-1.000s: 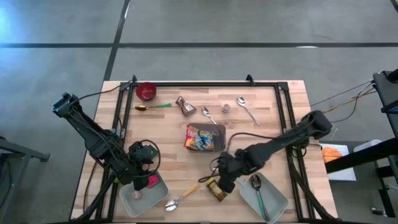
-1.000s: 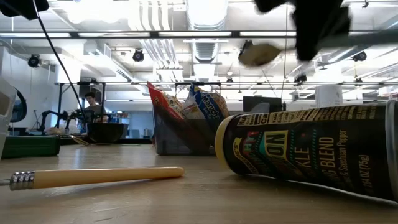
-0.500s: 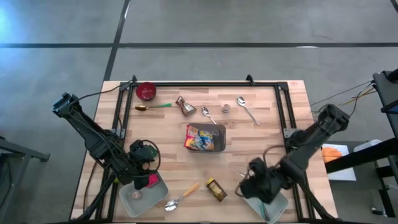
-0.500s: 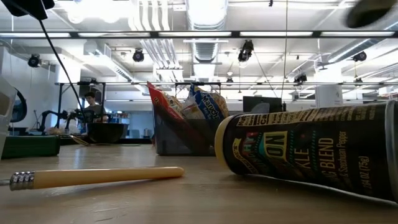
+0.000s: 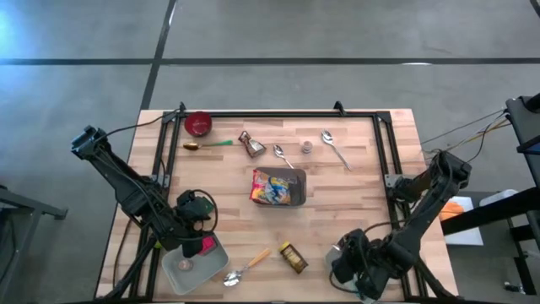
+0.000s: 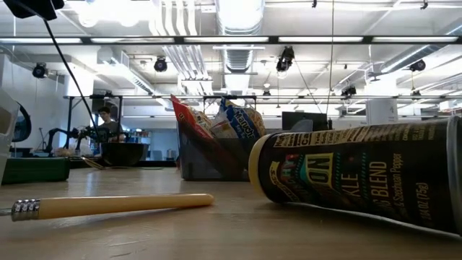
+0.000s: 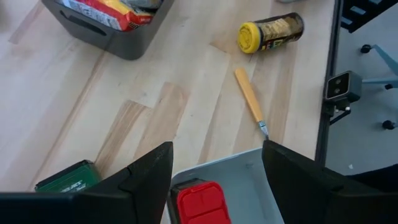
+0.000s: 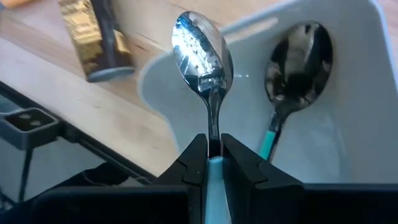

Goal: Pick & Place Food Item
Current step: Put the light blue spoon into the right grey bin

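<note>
From above, we see a pale wooden table [image 5: 337, 194] with a dark metal bin of bright snack packets [image 5: 277, 187] at its centre. The left gripper [image 5: 199, 247] hangs over a grey tray [image 5: 181, 274] at the near left corner, a red block beneath it. The right gripper [image 5: 353, 268] sits at the near right edge over a second grey tray [image 5: 381, 274], mostly hidden by the arm. Between the trays lie a dark seasoning jar with a yellow cap [image 5: 293, 257], on its side, and a wooden-handled spoon [image 5: 247, 266]. Farther back are a red round lid [image 5: 198, 123], a green-handled spoon [image 5: 207, 145] and two bare metal spoons [image 5: 336, 149].

At table height, we find the seasoning jar [image 6: 361, 180] lying close to the lens, the spoon's wooden handle [image 6: 115, 206] just beside it, and the snack bin [image 6: 216, 148] behind.

Past the left wrist, we look between widely parted fingers [image 7: 146, 180] that grip nothing, down onto the red block [image 7: 199, 202] in its tray [image 7: 249, 180]; the jar [image 7: 270, 32] and wooden handle [image 7: 250, 99] lie beyond.

Past the right wrist, we see the fingers [image 8: 194, 163] clamped tight on a teal-handled metal spoon [image 8: 202, 56], its bowl raised over the tray's [image 8: 360, 81] rim. A second teal-handled spoon [image 8: 298, 65] lies inside that tray. The jar [image 8: 96, 40] rests on the table just beside.
</note>
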